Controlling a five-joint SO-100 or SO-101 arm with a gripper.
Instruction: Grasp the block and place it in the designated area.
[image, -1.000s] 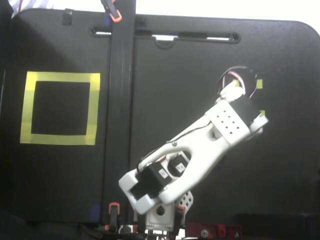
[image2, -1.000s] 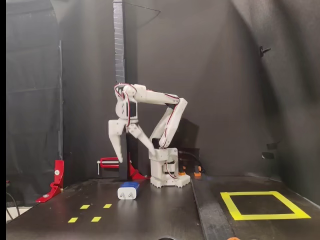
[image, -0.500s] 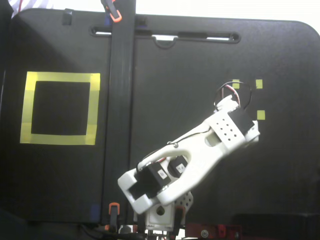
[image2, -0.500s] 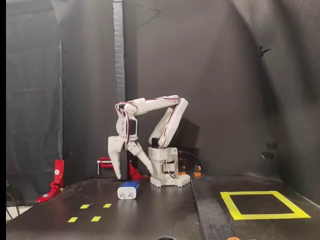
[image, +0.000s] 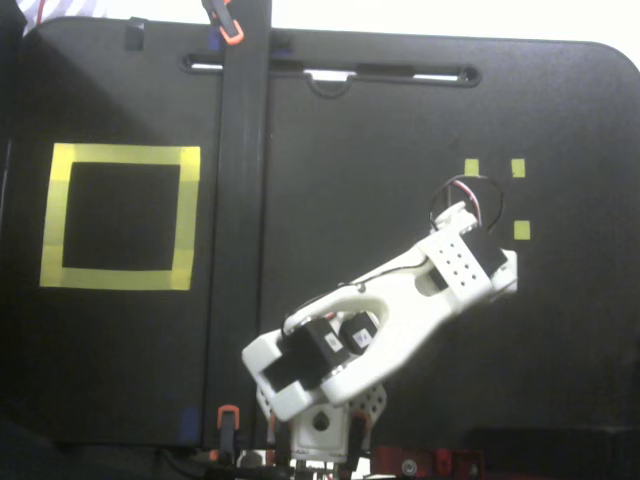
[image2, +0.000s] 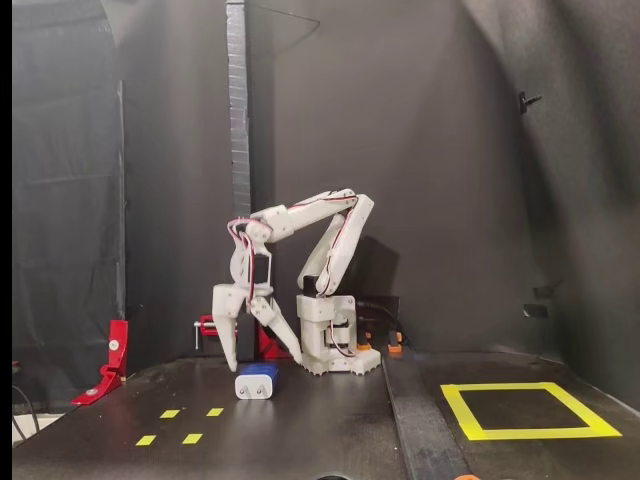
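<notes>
The block (image2: 256, 383) is small, dark blue on top with a pale face toward the camera. It lies on the black table just behind the tiny yellow squares (image2: 192, 425). My gripper (image2: 262, 362) is open and points down, its two white fingers straddling the block just above it without touching. In the top-down fixed view my wrist and gripper (image: 497, 268) cover the block. The designated area, a square of wide yellow tape (image: 120, 155), lies far to the left there and shows at the right in the side fixed view (image2: 530, 433).
A black upright post (image2: 237, 150) rises behind the arm base (image2: 330, 345) and a flat dark strip (image: 243, 200) lies on the table between me and the square. A red clamp (image2: 110, 365) stands at the left table edge. Three tiny yellow squares (image: 518, 168) show beside the wrist.
</notes>
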